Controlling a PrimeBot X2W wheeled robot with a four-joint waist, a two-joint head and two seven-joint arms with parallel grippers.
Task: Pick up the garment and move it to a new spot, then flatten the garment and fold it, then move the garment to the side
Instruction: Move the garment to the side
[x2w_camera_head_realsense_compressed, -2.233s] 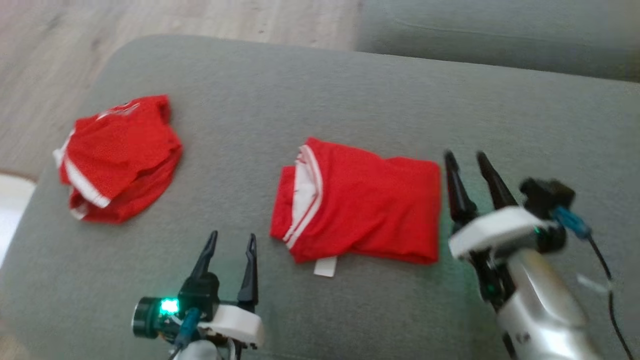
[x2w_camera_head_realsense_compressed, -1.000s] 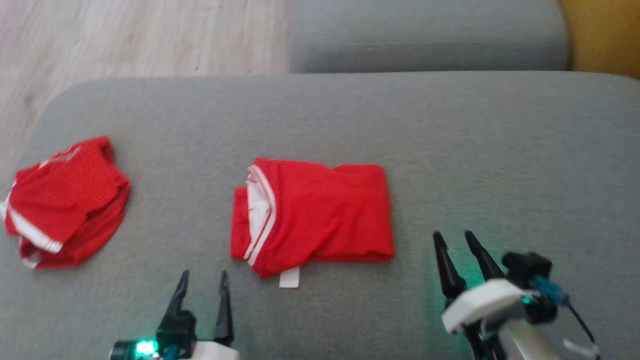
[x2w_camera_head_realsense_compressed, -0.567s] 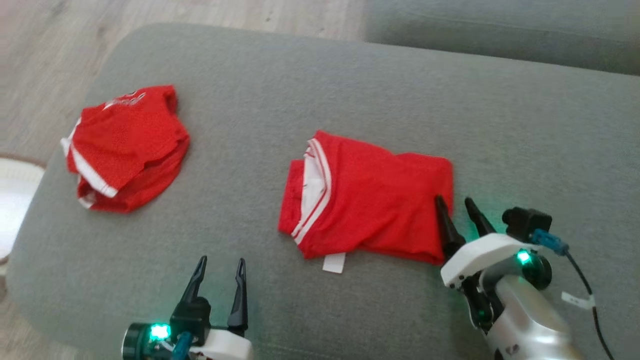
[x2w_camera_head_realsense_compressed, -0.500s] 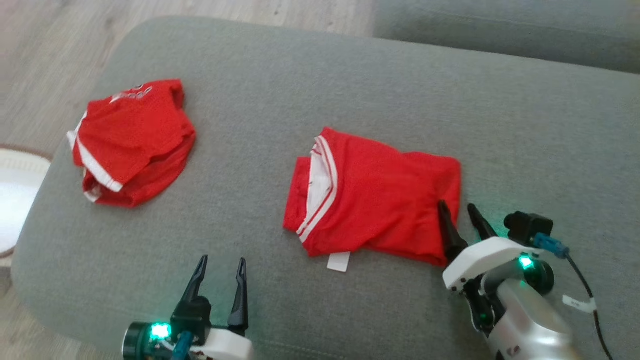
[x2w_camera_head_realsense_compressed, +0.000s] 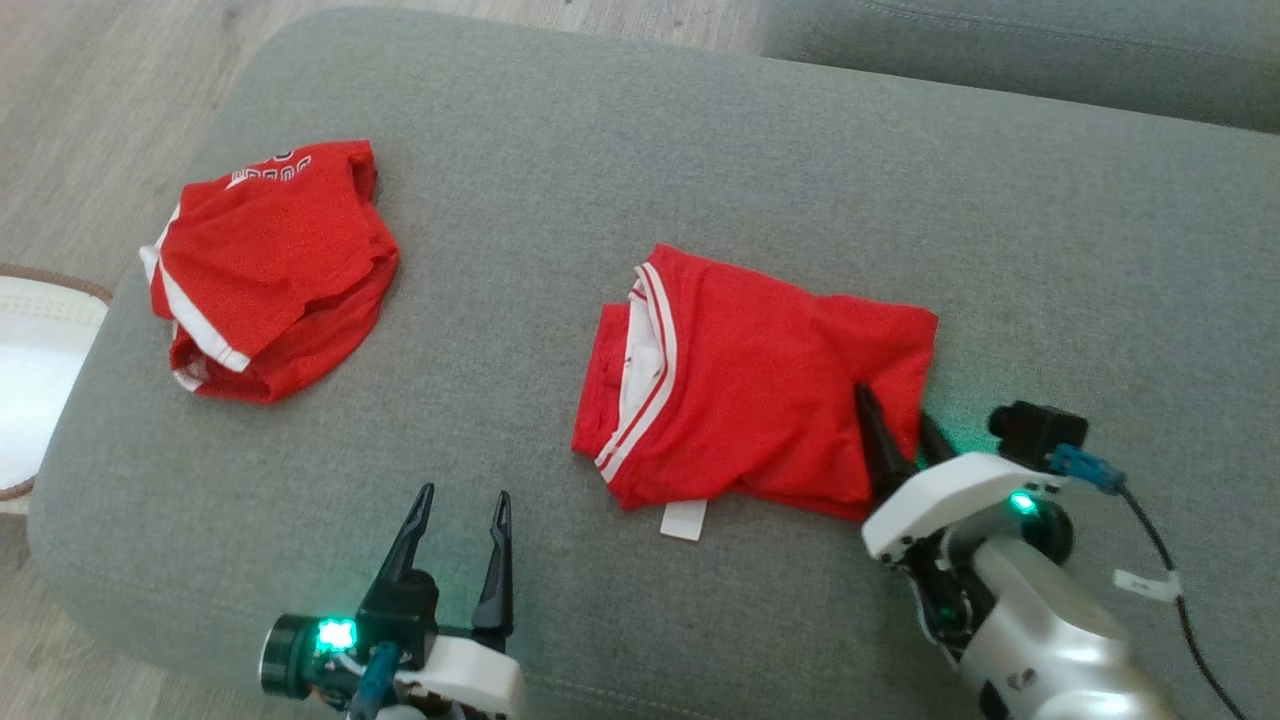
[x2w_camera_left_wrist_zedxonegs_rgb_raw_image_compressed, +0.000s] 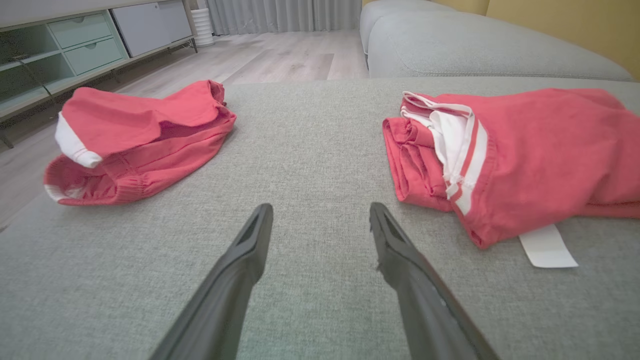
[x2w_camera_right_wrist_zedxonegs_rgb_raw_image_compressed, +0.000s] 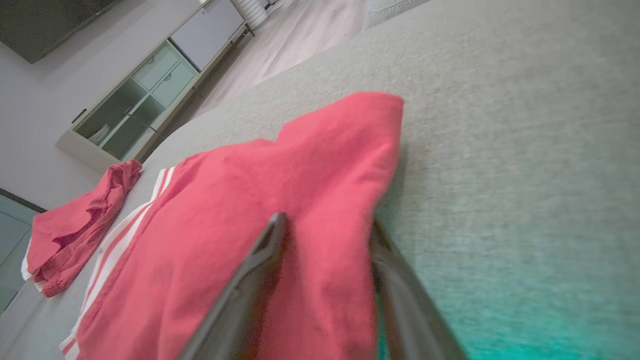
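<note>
The folded red garment (x2w_camera_head_realsense_compressed: 760, 385) is lying flat on the grey sofa cushion (x2w_camera_head_realsense_compressed: 620, 130), and its right-hand edge is sitting between the fingers (x2w_camera_right_wrist_zedxonegs_rgb_raw_image_compressed: 250, 280) of the right gripper (x2w_camera_head_realsense_compressed: 892, 408). In the right wrist view, those fingers are standing apart, one on each side of a raised ridge of red cloth. They are not visibly clamped on it yet. They are coming in low, almost along the cushion, probably so that the lower finger can get under every layer of the fold and not just the top one.

The garment's striped band (x2w_camera_head_realsense_compressed: 650, 370) is lying at the edge farthest from these fingertips. Its white label (x2w_camera_head_realsense_compressed: 684, 520) is poking out from the near hem, off to their left.

Since the cloth is already folded into a compact rectangle, the step in hand is probably the last one, carrying it to the side. Gripping one edge risks the fold opening as it lifts.

The left gripper (x2w_camera_head_realsense_compressed: 465, 492) is hovering above bare cushion, fingers spread wide and holding nothing. The folded garment is ahead of its fingertips and to their right. That leaves it free, and it is likely waiting to support the striped end if needed.

A second red garment (x2w_camera_head_realsense_compressed: 265, 265) is lying bunched well to the left of the left fingers, near the cushion's rounded corner.
</note>
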